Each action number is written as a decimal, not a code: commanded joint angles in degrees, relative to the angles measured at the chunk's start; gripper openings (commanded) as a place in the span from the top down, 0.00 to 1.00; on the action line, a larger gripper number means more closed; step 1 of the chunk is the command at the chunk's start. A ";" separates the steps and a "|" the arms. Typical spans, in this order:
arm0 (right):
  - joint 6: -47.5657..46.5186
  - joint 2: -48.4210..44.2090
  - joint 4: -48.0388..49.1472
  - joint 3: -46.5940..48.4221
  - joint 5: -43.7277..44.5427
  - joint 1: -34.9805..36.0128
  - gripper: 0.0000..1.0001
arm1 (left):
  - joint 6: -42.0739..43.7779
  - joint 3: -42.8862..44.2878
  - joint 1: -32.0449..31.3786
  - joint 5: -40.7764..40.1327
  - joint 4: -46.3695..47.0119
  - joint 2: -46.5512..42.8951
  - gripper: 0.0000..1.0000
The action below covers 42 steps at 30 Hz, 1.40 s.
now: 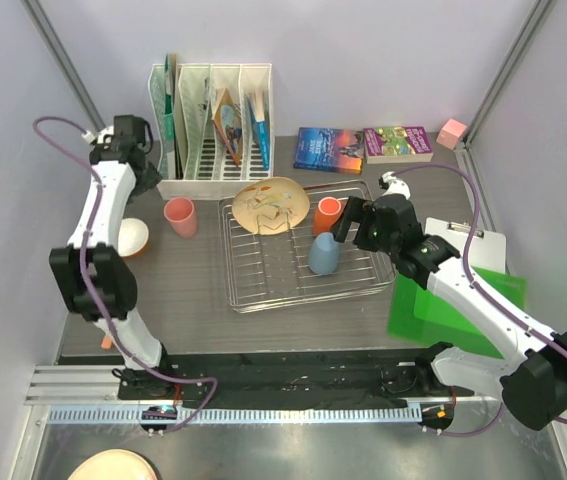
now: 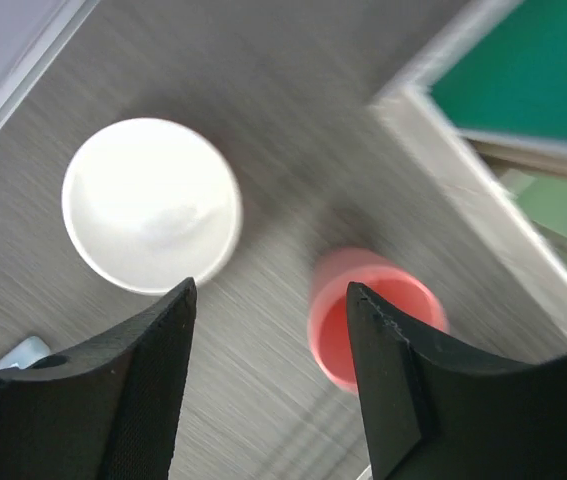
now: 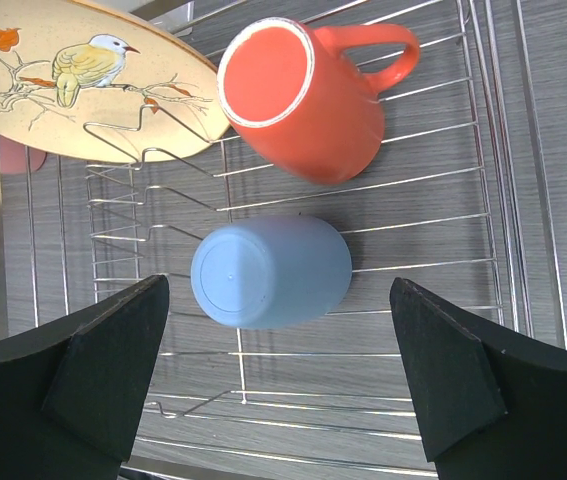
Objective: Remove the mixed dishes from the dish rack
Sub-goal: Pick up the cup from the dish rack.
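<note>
The chrome wire dish rack [image 1: 263, 285] lies mid-table. A beige round plate [image 1: 270, 205] with a bird pattern leans at its far left. An orange mug [image 1: 327, 213] and an upside-down grey-blue cup [image 1: 324, 254] sit in the rack. My right gripper [image 1: 349, 224] is open, right of the mug and above the cup. In the right wrist view the open gripper [image 3: 278, 375] hovers near the cup [image 3: 271, 272], with the mug [image 3: 303, 95] and plate [image 3: 73, 90] beyond. A pink cup [image 1: 180, 216] and a small orange bowl [image 1: 131, 237] stand on the table left of the rack. My left gripper [image 2: 268, 380] is open and empty above the table between the bowl [image 2: 151, 205] and the pink cup [image 2: 338, 320].
A white slotted file holder [image 1: 213, 130] stands at the back left. Two books [image 1: 329, 148] and a pink block [image 1: 452, 132] lie at the back right. A clipboard [image 1: 478, 245] and a green sheet [image 1: 453, 300] lie right of the rack. A peach disc [image 1: 113, 465] sits below the table's edge.
</note>
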 commanded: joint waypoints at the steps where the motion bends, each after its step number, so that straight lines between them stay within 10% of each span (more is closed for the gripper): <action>1: -0.84 -0.62 3.52 0.57 1.39 0.12 0.02 | 3.46 0.11 -13.33 -6.50 4.41 -15.68 0.31; 5: -0.93 -0.62 3.97 0.92 2.09 0.03 0.02 | 8.73 -7.01 -23.63 0.78 12.32 -23.01 0.03; 18: -8.13 -2.82 2.65 0.74 2.53 1.70 0.05 | 12.19 -21.96 -47.82 5.80 17.78 -26.88 0.06; 42: -8.31 17.84 3.70 7.51 6.58 10.32 0.04 | 5.94 -41.39 -49.32 8.61 23.50 -44.47 0.06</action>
